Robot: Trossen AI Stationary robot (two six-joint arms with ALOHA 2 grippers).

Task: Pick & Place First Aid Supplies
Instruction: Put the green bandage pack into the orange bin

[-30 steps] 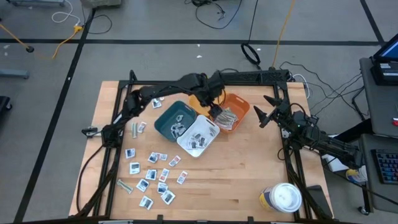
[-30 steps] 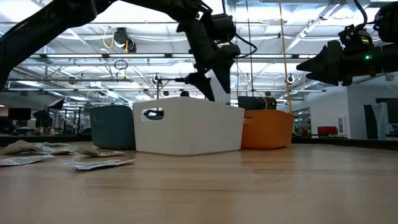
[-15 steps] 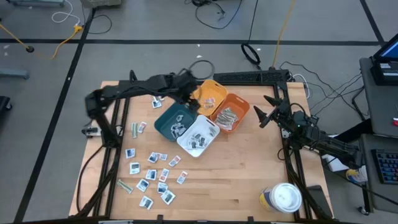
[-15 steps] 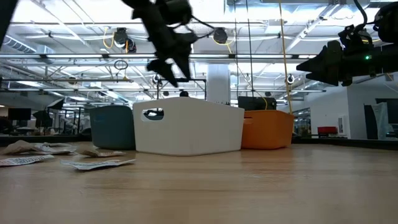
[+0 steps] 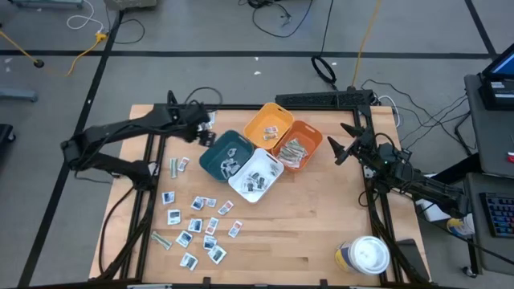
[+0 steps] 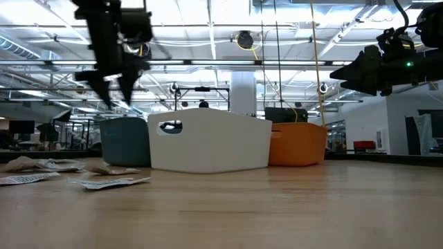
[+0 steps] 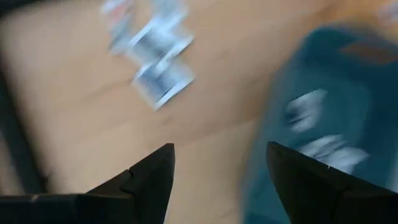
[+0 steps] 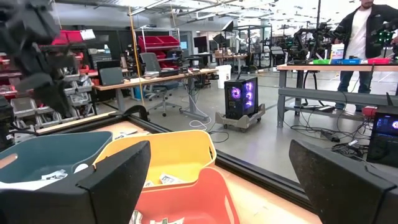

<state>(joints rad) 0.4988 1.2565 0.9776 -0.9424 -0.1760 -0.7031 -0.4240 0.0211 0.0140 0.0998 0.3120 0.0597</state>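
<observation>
The first aid packets (image 5: 197, 229) lie scattered on the near-left part of the wooden table (image 5: 321, 233): white squares with blue or red marks, plus a narrow grey-green wrapped strip (image 5: 161, 239) at the cluster's left edge and another strip (image 5: 172, 167) farther back beside a single packet. More packets rest inside the bins: some in the teal bin (image 5: 226, 155), some in the white bin (image 5: 257, 175), grey-green strips in the orange bin (image 5: 298, 145), and a couple in the yellow bin (image 5: 268, 124). A few loose packets (image 7: 155, 59) also lie on the table just left of the teal bin, seen blurred in the left wrist view.

The left gripper (image 5: 198, 123) hangs above the table near the teal bin's back-left corner, over those loose packets. Its fingers (image 7: 146, 180) stand apart with nothing between them. A second ago it was over the orange and white bins; half a second ago it was above the teal bin; it has since swung left across the bins, and in the low view it now shows high at the left (image 6: 114, 76) instead of above the white bin.

The right gripper (image 5: 344, 149) waits in the air at the table's right side, right of the orange bin, jaws wide and empty, unchanged. A round white-lidded tub (image 5: 367, 255) stands at the near-right corner. A person (image 8: 364, 31) stands in the room beyond.
</observation>
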